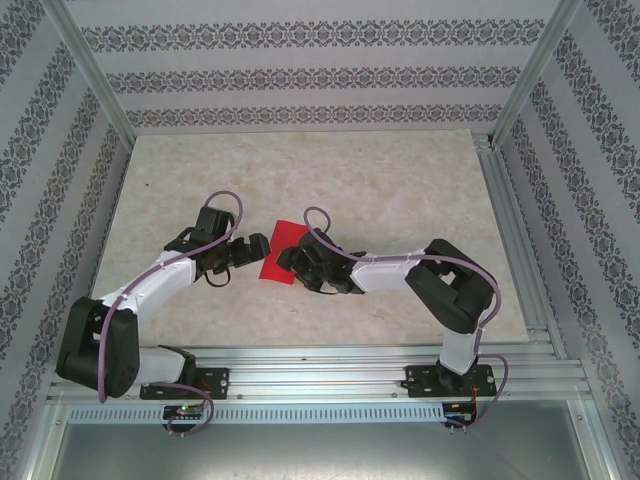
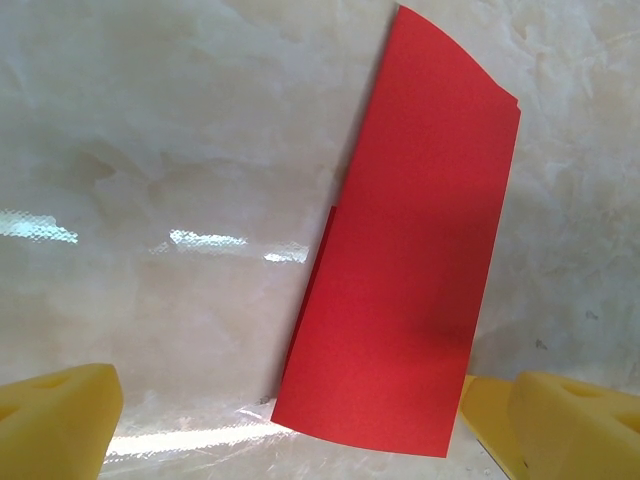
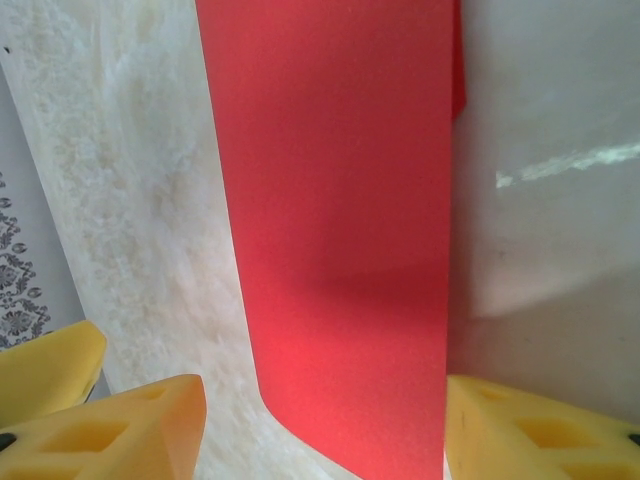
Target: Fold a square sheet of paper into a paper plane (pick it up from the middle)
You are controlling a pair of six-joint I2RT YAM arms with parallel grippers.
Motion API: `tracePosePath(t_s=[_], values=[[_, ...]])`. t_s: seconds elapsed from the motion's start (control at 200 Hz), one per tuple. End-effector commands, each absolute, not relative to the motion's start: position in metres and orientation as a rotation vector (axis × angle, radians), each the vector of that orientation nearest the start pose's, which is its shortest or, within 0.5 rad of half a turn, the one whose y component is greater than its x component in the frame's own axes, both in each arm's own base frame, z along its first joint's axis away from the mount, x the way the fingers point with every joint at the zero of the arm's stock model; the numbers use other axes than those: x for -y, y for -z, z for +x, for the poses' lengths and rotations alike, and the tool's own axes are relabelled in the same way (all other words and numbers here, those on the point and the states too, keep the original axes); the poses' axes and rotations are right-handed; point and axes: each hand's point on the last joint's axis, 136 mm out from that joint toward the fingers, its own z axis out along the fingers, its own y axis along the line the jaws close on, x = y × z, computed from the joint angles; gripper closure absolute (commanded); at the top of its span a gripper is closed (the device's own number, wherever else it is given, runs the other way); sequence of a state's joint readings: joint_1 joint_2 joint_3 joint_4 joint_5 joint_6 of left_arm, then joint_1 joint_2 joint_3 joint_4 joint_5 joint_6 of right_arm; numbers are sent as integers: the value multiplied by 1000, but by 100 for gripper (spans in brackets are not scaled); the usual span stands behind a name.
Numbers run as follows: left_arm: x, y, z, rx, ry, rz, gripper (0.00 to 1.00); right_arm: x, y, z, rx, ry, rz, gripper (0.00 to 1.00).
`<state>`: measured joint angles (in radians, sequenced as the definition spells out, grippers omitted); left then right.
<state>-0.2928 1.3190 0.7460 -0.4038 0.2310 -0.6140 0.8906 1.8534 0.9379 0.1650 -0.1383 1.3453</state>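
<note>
L fingers (image 2: 62, 418) stand released, as wide as they go, w/ nothing btw. them but the near short edge of the red sheet (image 2: 400, 270), which lies flat on the table (image 2: 150, 180). R fingers (image 3: 120, 425) are also apart and clench nothing. They straddle the sheet's other end from the opposite side. I think both arms hover low like this so each can press or pinch one end w/o the thin paper sliding away.

The sheet is already doubled to a long narrow rectangle. A second layer peeks out along one long edge, so the first half-fold looks done, the pointed nose folds not yet. From above it sits mid-table, directly btw. the two wrists, prob. because both arms reach it equally there. Beyond, the marble-like table runs up to the patterned back wall (image 1: 300, 80).
</note>
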Motion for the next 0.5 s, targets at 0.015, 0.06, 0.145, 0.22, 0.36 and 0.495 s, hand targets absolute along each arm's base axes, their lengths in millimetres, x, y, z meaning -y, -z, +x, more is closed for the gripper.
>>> tracePosePath(t_s=[0.015, 0.06, 0.145, 0.22, 0.36, 0.495], values=[[133, -92, 312, -2584, 650, -310, 0, -398, -46, 271, -2640, -1212, 493, 38], [134, -92, 312, -2586, 653, -308, 0, -400, -47, 270, -2641, -1229, 489, 39], [135, -92, 313, -2586, 659, -303, 0, -400, -49, 270, -2630, -1242, 488, 44], [135, -91, 314, -2588, 663, -305, 0, -398, -54, 270, -2610, -1253, 479, 51], [140, -90, 314, -2591, 701, -291, 1, -386, -56, 270, -2600, -1224, 483, 74], [152, -92, 314, -2579, 778, -227, 6, -372, -51, 268, -2625, -1190, 473, 95]])
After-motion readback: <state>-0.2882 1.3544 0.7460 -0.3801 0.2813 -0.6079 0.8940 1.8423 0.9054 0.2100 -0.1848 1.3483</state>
